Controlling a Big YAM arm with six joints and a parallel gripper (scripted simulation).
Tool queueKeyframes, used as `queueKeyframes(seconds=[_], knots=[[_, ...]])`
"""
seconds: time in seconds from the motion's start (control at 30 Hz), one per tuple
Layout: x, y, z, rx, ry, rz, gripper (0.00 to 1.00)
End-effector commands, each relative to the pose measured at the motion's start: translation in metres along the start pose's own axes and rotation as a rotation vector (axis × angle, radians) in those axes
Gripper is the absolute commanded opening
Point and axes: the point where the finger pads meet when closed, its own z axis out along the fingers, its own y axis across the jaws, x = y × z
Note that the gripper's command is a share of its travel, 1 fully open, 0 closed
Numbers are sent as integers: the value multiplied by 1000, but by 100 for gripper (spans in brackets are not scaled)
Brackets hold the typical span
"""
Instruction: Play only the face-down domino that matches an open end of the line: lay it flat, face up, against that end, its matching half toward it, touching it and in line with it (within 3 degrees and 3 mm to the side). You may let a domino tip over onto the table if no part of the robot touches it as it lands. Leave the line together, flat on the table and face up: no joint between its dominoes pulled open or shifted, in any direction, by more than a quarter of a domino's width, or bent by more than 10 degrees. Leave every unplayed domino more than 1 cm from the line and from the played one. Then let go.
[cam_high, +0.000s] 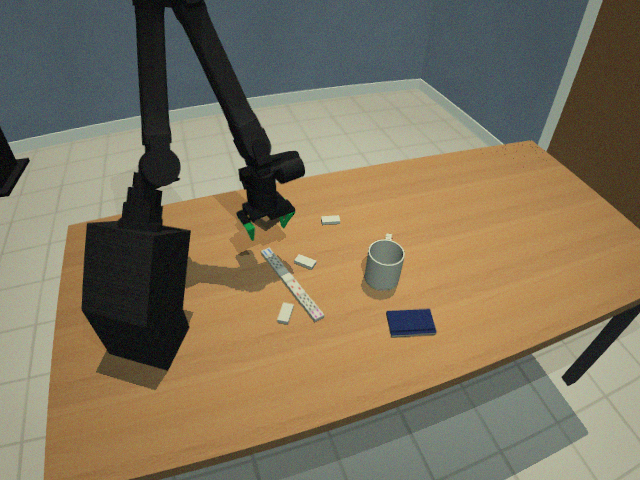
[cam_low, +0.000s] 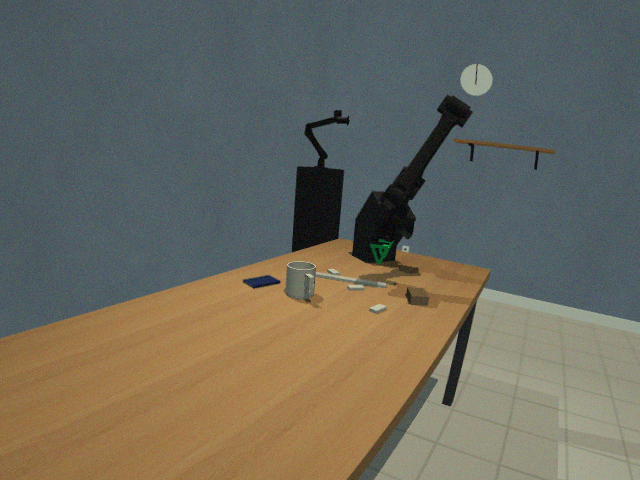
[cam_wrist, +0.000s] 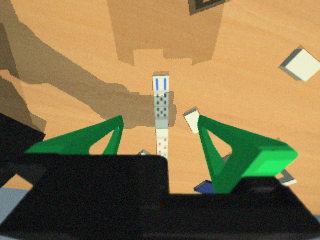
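The domino line (cam_high: 295, 287) (cam_low: 351, 279) (cam_wrist: 161, 111) lies face up, flat and straight as far as I can tell. Its blue-pip end is nearest my gripper; its other end has magenta pips. My gripper (cam_high: 268, 232) (cam_low: 380, 254) (cam_wrist: 160, 119) is open and empty, raised above the table near the blue end. Three face-down dominoes lie apart from the line: one (cam_high: 305, 261) (cam_low: 355, 287) (cam_wrist: 192, 121) beside it, one (cam_high: 330, 220) (cam_low: 377, 308) (cam_wrist: 302, 65) farther back, and one (cam_high: 285, 313) (cam_low: 332, 271) on the robot-base side near the magenta end.
A grey mug (cam_high: 383, 271) (cam_low: 298, 281) stands right of the line in the top view. A dark blue book (cam_high: 411, 322) (cam_low: 261, 281) (cam_wrist: 204, 187) lies in front of it. A small dark block (cam_low: 417, 296) (cam_wrist: 206, 4) sits near the back table edge, beyond the blue end.
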Motion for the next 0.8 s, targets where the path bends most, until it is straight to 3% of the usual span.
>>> queueKeyframes(seconds=[0.0, 0.6, 0.77], knots=[[0, -4, -1, 13, 1, 2, 94], [0, -2, -1, 4, 1, -1, 94], [28, 1, -43, 4, 1, -1, 94]])
